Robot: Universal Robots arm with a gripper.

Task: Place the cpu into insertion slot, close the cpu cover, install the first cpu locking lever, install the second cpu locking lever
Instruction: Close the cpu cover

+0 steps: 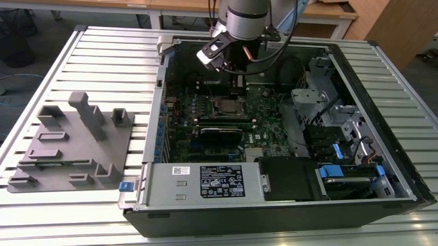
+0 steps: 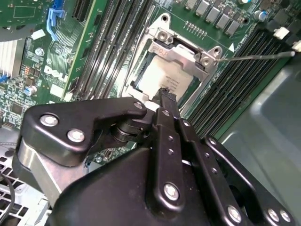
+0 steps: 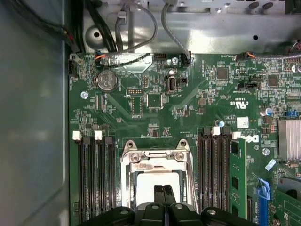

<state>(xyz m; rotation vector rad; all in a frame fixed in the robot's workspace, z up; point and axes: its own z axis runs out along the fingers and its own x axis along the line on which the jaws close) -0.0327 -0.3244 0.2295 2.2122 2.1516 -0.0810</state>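
Observation:
The cpu (image 2: 160, 75) lies flat in the insertion slot (image 1: 229, 106) on the green motherboard, and its pale metal top (image 3: 148, 186) shows in both wrist views. The cpu cover (image 2: 181, 49) lies down over it, its silver frame (image 3: 155, 157) ringing the chip. A thin metal locking lever (image 2: 254, 56) sticks out sideways from the socket's corner over the memory slots. My gripper (image 3: 163, 192) hangs just above the chip, shut, its black fingertips (image 2: 167, 96) together with nothing between them. In the exterior view the gripper (image 1: 236, 84) is inside the open case, just behind the socket.
Long black memory slots (image 3: 214, 174) flank the socket on both sides. A grey drive cage (image 1: 321, 102) and cables fill the case toward the exterior view's right, and a power supply (image 1: 205, 182) is at the front. A grey fixture block (image 1: 68, 138) stands on the slatted table at the exterior view's left.

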